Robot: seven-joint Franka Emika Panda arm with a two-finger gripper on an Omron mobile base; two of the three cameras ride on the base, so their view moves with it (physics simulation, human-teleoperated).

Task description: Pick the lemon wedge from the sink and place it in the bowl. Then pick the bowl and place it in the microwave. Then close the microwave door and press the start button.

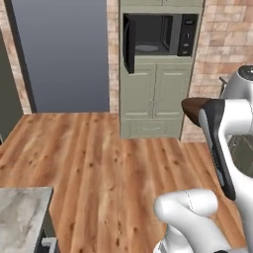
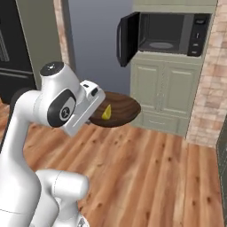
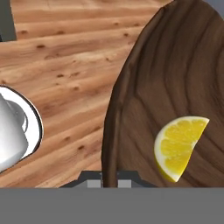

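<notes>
Wood floor (image 2: 146,168) | bowl (image 2: 119,108) held aloft | lemon wedge (image 3: 179,148) inside

Even, bright rendered light, soft low-resolution blur throughout, faint shadows, no glare or edge distortion.

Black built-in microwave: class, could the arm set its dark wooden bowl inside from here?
Probably not yet. The black built-in microwave has its door open, but bare floor separates it from the gripper-held dark wooden bowl.
</notes>
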